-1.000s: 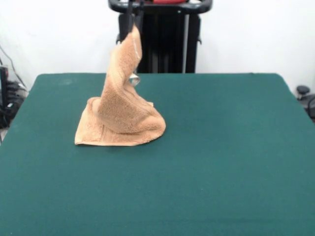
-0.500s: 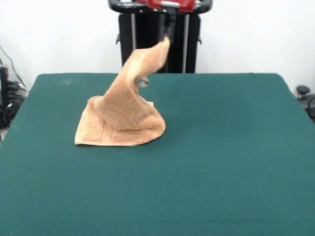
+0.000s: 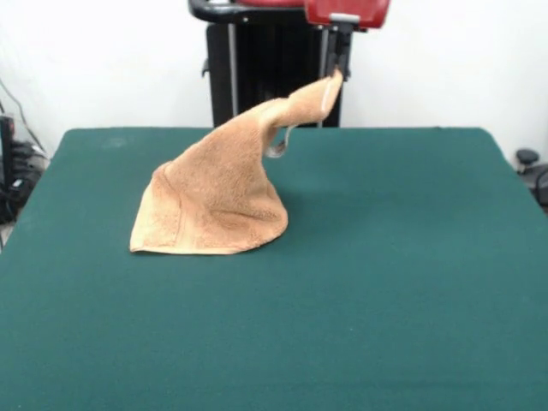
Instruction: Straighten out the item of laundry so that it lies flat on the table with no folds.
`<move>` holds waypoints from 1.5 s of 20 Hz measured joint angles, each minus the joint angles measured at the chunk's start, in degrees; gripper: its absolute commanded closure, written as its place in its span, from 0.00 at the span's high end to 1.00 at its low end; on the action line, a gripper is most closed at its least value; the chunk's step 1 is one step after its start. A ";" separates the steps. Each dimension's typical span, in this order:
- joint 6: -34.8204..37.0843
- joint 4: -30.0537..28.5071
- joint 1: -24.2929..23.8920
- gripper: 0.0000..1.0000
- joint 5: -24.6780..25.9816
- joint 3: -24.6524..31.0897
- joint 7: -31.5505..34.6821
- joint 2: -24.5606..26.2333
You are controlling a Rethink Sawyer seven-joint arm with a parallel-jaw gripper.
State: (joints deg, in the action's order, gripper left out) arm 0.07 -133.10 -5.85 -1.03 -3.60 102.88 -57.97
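Bright even light, soft shadows, edges perhaps slightly soft.

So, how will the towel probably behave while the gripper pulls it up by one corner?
The towel looks floppy: it hangs in a sagging tent from the gripper down to the table. It is probably light, since one pinched corner lifts most of it. The terry cloth likely grips the felt, as the lower edge lies spread out.
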 measured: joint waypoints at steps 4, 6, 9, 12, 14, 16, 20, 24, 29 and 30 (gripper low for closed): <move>0.19 -1.64 -1.34 0.00 0.27 -0.11 0.11 -1.92; 1.09 -2.36 -4.07 0.00 1.06 -0.10 0.11 -4.24; 3.05 -2.93 -8.10 0.00 2.02 -0.11 0.11 -7.47; 6.48 -3.43 -13.39 0.00 3.01 -0.17 0.11 -12.40; 9.59 -3.82 -17.03 0.00 3.17 -0.21 0.07 -17.07; 11.29 -4.30 -18.92 0.00 3.15 -0.08 0.01 -20.06; 13.29 -5.60 -21.69 0.00 1.58 2.22 -0.50 -24.65; 13.72 -6.36 -21.15 0.00 -1.62 5.02 -0.51 -26.56; 16.82 -6.39 -19.25 0.00 -3.87 7.21 -0.86 -29.06; 17.62 -6.39 -19.09 0.00 -4.11 7.37 -1.12 -29.48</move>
State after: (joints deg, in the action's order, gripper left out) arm 17.69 -139.48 -24.94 -5.13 3.78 101.76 -87.45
